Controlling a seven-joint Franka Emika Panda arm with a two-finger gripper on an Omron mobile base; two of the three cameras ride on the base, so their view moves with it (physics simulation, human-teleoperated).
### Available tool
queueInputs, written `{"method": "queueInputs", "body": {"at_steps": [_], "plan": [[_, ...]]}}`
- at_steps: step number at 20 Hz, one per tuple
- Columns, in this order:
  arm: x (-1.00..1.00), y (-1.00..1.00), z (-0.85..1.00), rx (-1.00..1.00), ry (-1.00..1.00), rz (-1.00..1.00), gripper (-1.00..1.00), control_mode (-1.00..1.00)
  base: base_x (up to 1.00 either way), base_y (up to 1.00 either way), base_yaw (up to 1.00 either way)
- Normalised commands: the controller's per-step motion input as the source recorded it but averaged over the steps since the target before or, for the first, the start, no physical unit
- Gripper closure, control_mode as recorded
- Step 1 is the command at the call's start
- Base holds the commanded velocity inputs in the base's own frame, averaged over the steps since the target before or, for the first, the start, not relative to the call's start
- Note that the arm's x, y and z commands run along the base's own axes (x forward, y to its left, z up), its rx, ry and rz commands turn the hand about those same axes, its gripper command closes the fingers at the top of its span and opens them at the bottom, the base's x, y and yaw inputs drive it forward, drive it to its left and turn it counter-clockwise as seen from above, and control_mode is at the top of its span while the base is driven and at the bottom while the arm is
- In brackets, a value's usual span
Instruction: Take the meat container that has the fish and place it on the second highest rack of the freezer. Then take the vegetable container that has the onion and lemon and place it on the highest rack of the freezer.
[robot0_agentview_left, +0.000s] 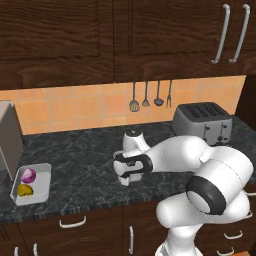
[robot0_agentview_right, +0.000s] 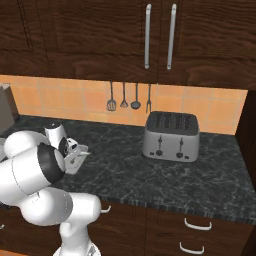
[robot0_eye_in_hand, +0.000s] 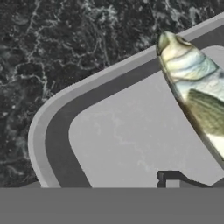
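The meat container (robot0_eye_in_hand: 113, 135), a shallow grey metal tray, lies close below the hand on the black counter, one rounded corner toward the upper left of the hand view. The silvery fish (robot0_eye_in_hand: 197, 87) lies along its right side. My gripper (robot0_agentview_left: 127, 180) points down over this tray, jaws wide apart; one dark fingertip (robot0_eye_in_hand: 173, 179) stands over the tray floor, touching nothing that I can see. The vegetable container (robot0_agentview_left: 44, 172) sits far left on the counter, holding the purple onion (robot0_agentview_left: 28, 175) and the yellow lemon (robot0_agentview_left: 24, 190). The freezer is out of view.
A steel toaster (robot0_agentview_left: 204, 121) stands at the back right of the counter (robot0_agentview_left: 80, 155). Utensils (robot0_agentview_left: 146, 96) hang on the tiled wall. A grey appliance (robot0_agentview_left: 9, 137) stands at the far left beside the vegetable container. Dark cabinets hang above.
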Motion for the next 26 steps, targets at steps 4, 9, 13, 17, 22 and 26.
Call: {"method": "queueInputs", "body": {"at_steps": [4, 9, 13, 17, 22, 26], "plan": [[0.0, 0.0, 0.0, 0.0, 0.0, 0.0, 1.0, -1.0, 0.0, 0.0, 0.0], [0.0, 0.0, 0.0, 0.0, 0.0, 0.0, 1.0, -1.0, 0.0, 0.0, 0.0], [-0.02, 0.0, 0.0, 0.0, 0.0, 0.0, 1.0, -1.0, 0.0, 0.0, 0.0], [0.0, 0.0, 0.08, 0.0, 0.0, 0.0, 1.0, -1.0, 0.0, 0.0, 0.0], [-0.02, 0.0, 0.45, 0.0, 0.0, 0.0, 1.0, -1.0, 0.0, 0.0, 0.0], [-0.04, -0.05, 0.5, 0.0, -0.01, 0.0, 1.0, -1.0, 0.0, 0.0, 0.0]]}}
